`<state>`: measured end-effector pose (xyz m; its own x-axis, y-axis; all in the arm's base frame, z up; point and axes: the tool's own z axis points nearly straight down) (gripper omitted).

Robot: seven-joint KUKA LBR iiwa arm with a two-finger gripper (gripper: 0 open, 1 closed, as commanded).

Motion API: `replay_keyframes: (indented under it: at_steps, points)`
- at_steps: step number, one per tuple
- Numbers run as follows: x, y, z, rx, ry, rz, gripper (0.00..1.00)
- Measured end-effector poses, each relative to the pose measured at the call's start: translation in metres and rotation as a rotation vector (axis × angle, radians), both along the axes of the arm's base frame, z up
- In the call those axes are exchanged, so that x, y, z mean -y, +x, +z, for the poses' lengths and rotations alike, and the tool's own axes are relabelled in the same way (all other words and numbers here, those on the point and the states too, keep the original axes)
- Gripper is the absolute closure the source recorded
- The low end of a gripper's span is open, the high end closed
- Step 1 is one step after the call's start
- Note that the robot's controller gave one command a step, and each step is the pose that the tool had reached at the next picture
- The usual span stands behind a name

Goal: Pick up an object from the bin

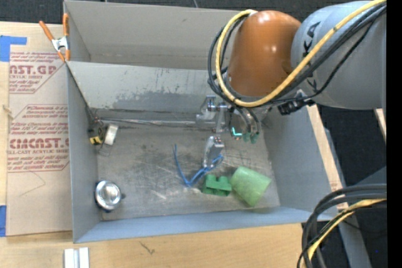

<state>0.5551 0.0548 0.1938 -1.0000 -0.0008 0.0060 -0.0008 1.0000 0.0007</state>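
My gripper hangs below the orange dome in the right half of the bin, its tip low over the floor. Just under and left of it lies a thin blue bent wire-like thing, its upper end touching or nearly touching the gripper's tip. A dark green toy block sits right below the gripper near the front wall. Beside that block, to the right, lies a light green, soft-looking lump.
A shiny silver round cap-like thing rests in the front left corner. A small white and yellow piece lies against the left wall. The arm and its cables cover the bin's right rear part.
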Motion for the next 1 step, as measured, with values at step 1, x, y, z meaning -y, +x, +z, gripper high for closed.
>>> replay_keyframes:
  at_steps: [1]
  points:
    - [0.0713, -0.0236, -0.1054, 0.002, 0.007, 0.399, 0.00]
